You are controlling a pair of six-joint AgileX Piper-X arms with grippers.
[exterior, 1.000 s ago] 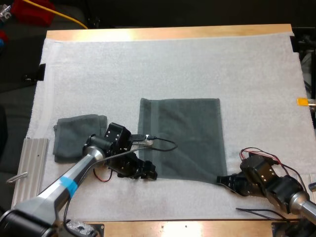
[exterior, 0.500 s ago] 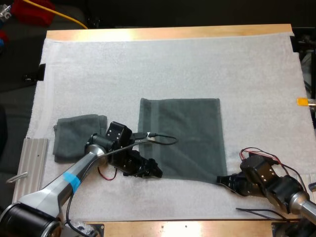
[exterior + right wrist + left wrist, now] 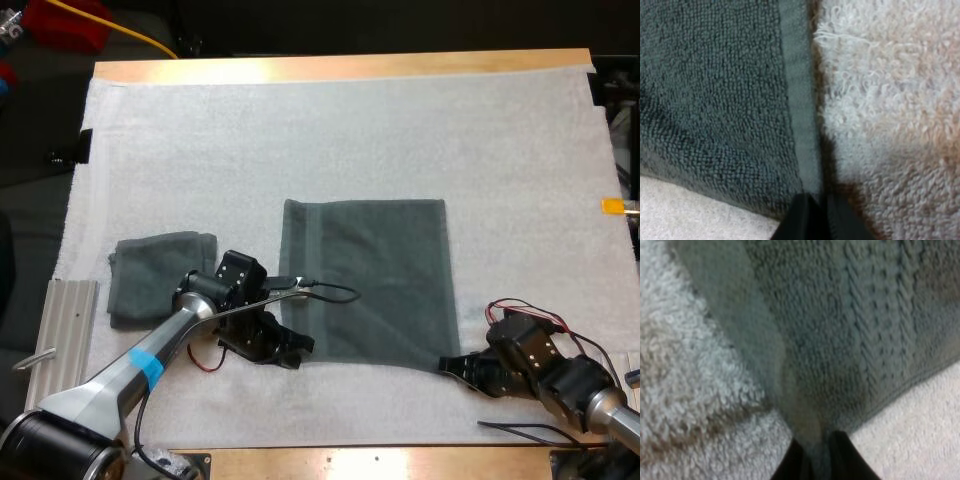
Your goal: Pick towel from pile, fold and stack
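Observation:
A dark grey-green towel (image 3: pixel 370 280) lies spread flat on the white mat (image 3: pixel 330 130). My left gripper (image 3: pixel 297 348) is at its near left corner. In the left wrist view the black fingertips (image 3: pixel 842 460) pinch a bunched bit of the towel (image 3: pixel 860 330), so it is shut on the towel. My right gripper (image 3: pixel 447 363) is at the near right corner. There the fingers (image 3: pixel 805 217) press together on the hem of the towel (image 3: pixel 715 100). A second towel (image 3: pixel 155 275), folded, lies left of the spread one.
A ribbed metal plate (image 3: pixel 70 330) sits at the mat's left edge, close to the folded towel. Bare mat stretches beyond the spread towel and to its right. The wooden table edge (image 3: pixel 380 462) runs along the near side.
My left gripper slid onto the towel's near left corner and shut on it, then drew back slightly left. The right gripper stayed still at the right corner.

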